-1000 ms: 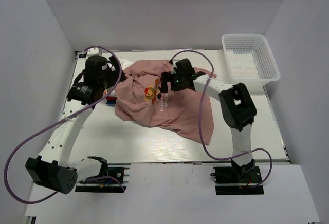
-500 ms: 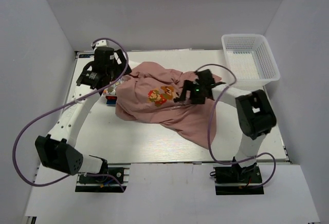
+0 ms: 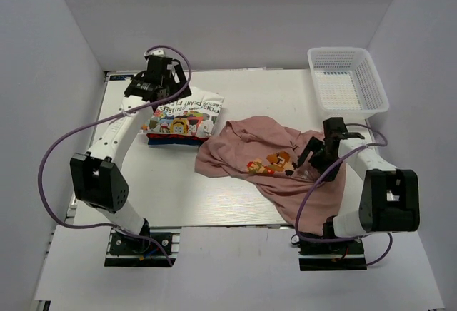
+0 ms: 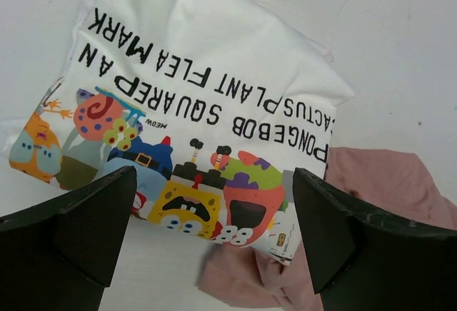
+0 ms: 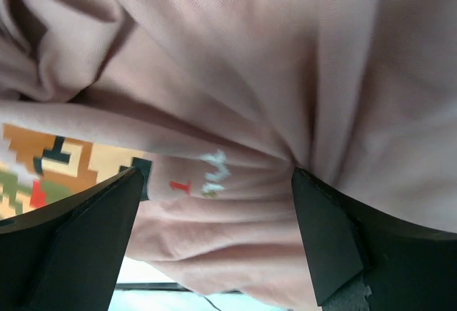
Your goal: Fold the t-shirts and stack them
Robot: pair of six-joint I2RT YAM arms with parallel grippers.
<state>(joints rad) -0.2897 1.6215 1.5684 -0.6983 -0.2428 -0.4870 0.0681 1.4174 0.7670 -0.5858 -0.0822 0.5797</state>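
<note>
One folded pile [image 3: 182,115] is stacked on the desk [image 3: 271,97]; the pink tee [image 3: 271,147] is left crumpled; left end effector [image 4: 214,175] and right end effector [image 5: 216,175] are spread wide.

Red, blue tees [image 3: 153,139] mostly hidden under white printed tee [image 3: 187,111]; pink tee [image 3: 243,143] text unreadable.

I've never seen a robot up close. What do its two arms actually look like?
The left arm and right arm are slim white tubes joined by chunky black joint housings. A purple cable loops loosely along each. The jaws are plain black blunt wedges. Each arm sits on a black base plate.
</note>
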